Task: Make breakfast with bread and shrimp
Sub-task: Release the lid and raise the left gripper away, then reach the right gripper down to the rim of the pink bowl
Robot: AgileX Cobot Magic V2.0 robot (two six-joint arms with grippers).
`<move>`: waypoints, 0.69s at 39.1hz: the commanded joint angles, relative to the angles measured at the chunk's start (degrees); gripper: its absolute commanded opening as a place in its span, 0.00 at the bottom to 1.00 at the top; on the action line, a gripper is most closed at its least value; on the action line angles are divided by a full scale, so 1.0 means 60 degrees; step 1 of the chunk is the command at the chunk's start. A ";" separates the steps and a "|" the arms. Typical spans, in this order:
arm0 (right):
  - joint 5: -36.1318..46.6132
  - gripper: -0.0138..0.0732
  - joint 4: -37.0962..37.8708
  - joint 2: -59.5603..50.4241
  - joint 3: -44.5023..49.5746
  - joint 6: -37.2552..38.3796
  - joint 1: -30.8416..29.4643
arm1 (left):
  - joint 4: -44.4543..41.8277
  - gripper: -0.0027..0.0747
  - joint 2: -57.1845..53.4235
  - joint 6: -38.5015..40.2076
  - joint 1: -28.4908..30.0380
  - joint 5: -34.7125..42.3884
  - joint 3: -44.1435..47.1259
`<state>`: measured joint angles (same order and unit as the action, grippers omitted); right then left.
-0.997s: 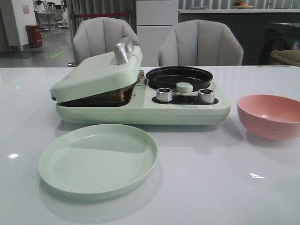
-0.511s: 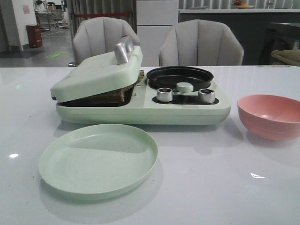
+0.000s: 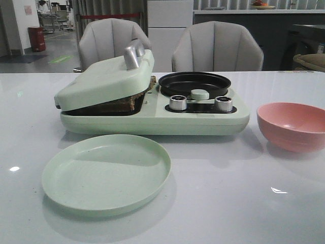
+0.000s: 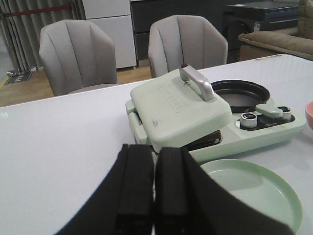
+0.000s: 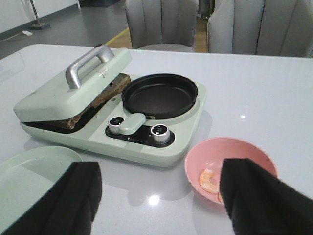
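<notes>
Front view: a pale green breakfast maker (image 3: 152, 109) stands on the white glossy bench (image 3: 228, 203). Its hinged green lid with a metal handle (image 3: 106, 79) rests tilted on the brown-crusted bread (image 3: 129, 101) in the left compartment. The round black frying pan (image 3: 194, 83) on the right of the appliance is empty. A round pale green plate (image 3: 105, 174), bare, lies near; a pink bowl (image 3: 292, 126) sits to the right. Neither arm is in this view.

Left wrist view: the left gripper (image 4: 152, 196) has its black jaws together, holding nothing, well short of the appliance.

Right wrist view: the right gripper (image 5: 159, 196) has its jaws wide apart and empty, hovering near the bowl. One pale pink-orange shrimp (image 5: 210, 180) lies inside the bowl.

Assessment: bread loaded; shrimp not yet in the pan, and plating remains outstanding.
</notes>
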<state>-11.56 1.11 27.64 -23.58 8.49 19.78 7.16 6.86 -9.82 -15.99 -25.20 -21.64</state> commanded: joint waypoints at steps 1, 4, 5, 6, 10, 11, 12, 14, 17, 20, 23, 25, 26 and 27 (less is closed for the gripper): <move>0.1170 0.85 0.0082 0.0523 -0.0332 -0.0028 -0.0050 | 0.0074 0.18 0.0106 0.0123 -0.0038 0.0811 -0.0241; 0.1441 0.85 0.0082 0.0755 -0.0332 -0.0028 -0.0023 | 0.0090 0.18 0.0106 0.0123 -0.0038 0.0811 -0.0241; 0.1501 0.85 0.0082 0.0809 -0.0332 -0.0028 -0.0023 | 0.0090 0.18 0.0106 0.0123 -0.0038 0.0811 -0.0241; 0.1570 0.85 0.0123 0.0836 -0.0353 -0.0042 -0.0023 | 0.0090 0.18 0.0106 0.0123 -0.0038 0.0811 -0.0241; 0.1514 0.85 0.0331 0.0952 -0.0577 -0.0096 -0.0065 | 0.0090 0.18 0.0106 0.0123 -0.0038 0.0811 -0.0241; 0.1336 0.85 0.0247 0.1043 -0.0719 -0.0068 -0.0116 | 0.0090 0.18 0.0106 0.0123 -0.0038 0.0811 -0.0241; 0.1100 0.85 0.0190 0.1182 -0.0947 -0.0020 -0.0174 | 0.0090 0.18 0.0106 0.0123 -0.0038 0.0811 -0.0241; 0.0516 0.85 0.0097 0.1611 -0.1522 -0.0020 -0.0380 | 0.0090 0.18 0.0106 0.0123 -0.0038 0.0811 -0.0241; -0.0529 0.85 0.0109 0.2345 -0.2359 -0.0020 -0.0865 | 0.0090 0.18 0.0106 0.0123 -0.0038 0.0811 -0.0241; -0.1325 0.85 0.0061 0.3090 -0.3278 -0.0020 -0.1589 | 0.0090 0.18 0.0106 0.0123 -0.0038 0.0811 -0.0241; -0.1696 0.85 -0.0317 0.3820 -0.3874 -0.0020 -0.2338 | 0.0090 0.18 0.0106 0.0123 -0.0038 0.0811 -0.0241; -0.1980 0.85 -0.0680 0.4298 -0.4256 -0.0020 -0.2825 | 0.0090 0.18 0.0106 0.0123 -0.0038 0.0811 -0.0241; -0.2124 0.85 -0.0791 0.4459 -0.4412 -0.0020 -0.2989 | 0.0090 0.18 0.0106 0.0123 -0.0038 0.0811 -0.0241; -0.2215 0.85 -0.0917 0.4670 -0.4521 -0.0020 -0.3183 | 0.0090 0.18 0.0106 0.0123 -0.0038 0.0811 -0.0241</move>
<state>-25.78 -2.10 52.98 -46.64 8.42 3.87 7.16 6.86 -9.82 -15.99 -25.20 -21.64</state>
